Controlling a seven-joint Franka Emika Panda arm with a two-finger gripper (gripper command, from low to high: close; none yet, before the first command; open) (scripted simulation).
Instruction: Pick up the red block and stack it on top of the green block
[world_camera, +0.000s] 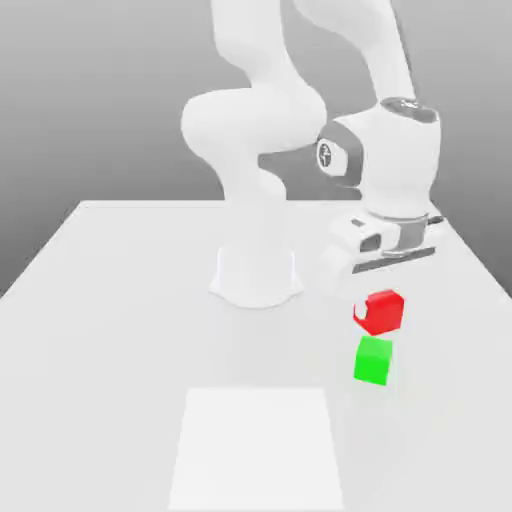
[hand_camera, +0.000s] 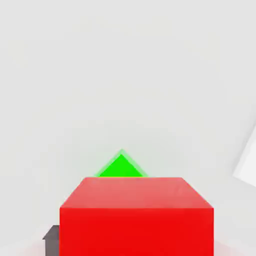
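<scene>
Jaws pinch the red block (world_camera: 381, 311) just above the green block (world_camera: 373, 361); best to centre it squarely, lower gently, then release on contact

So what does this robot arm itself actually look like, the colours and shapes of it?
The arm is glossy white all over, built from thick rounded segments like fat bent tubes, rising from a round white base on the table. One joint carries a dark grey disc with a small white mark. The hand section has a dark grey band and ends in a boxy white gripper. No loose cables are visible.
</scene>
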